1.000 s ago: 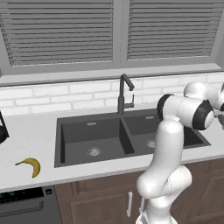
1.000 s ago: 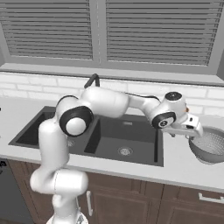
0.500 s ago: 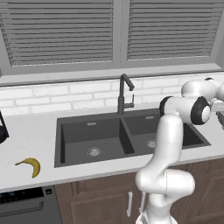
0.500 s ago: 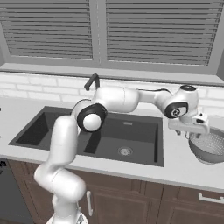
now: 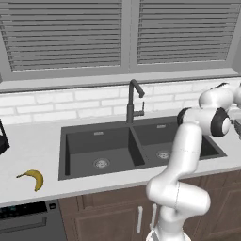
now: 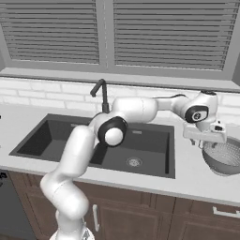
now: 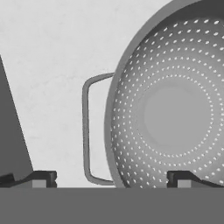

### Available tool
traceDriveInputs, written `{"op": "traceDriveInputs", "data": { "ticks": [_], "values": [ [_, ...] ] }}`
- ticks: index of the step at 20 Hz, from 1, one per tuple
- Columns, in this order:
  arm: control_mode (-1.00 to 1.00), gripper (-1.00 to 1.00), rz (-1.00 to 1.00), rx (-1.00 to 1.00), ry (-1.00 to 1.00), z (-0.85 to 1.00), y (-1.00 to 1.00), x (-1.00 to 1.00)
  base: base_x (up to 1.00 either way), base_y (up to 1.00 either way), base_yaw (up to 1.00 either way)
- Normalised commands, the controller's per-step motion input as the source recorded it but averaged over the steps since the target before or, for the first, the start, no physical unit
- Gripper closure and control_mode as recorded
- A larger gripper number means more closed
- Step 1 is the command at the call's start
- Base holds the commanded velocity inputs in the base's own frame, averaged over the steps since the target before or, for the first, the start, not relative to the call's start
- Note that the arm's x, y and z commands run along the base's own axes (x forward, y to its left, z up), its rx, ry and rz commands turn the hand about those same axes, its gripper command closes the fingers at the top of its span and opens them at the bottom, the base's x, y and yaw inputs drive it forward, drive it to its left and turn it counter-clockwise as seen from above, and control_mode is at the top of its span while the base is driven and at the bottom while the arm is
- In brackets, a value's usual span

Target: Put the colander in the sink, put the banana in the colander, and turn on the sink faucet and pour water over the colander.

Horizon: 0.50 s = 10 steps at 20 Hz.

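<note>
1. Silvery perforated metal, the colander (image 6: 224, 158) sits on the pale counter (image 6: 197, 180) just to the right of the sink (image 6: 140, 152), outside both basins.
2. Directly above the colander's sink-side rim and wire handle (image 7: 87, 131) hangs the gripper (image 7: 111, 178), jaws spread wide, gripping nothing.
3. Left of the sink, near the counter's front edge, lies the banana (image 5: 33, 178).
4. Behind the sink's divider stands the sink faucet (image 5: 133, 100).

Even, diffuse rendered light is falling throughout; shadows are staying faint, no glare, edges showing sharp and undistorted.
</note>
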Motion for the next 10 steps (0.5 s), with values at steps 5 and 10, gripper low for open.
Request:
{"op": "traceDriveInputs", "data": {
  "ticks": [5,10],
  "values": [
    [-1.0,-1.0,0.13,0.0,0.02,-0.47,0.0,0.11,0.0,0.0,0.0],
    [-1.0,-1.0,0.1,0.0,0.0,-0.24,0.0,0.14,0.0,0.0,0.0]
  ]
}}
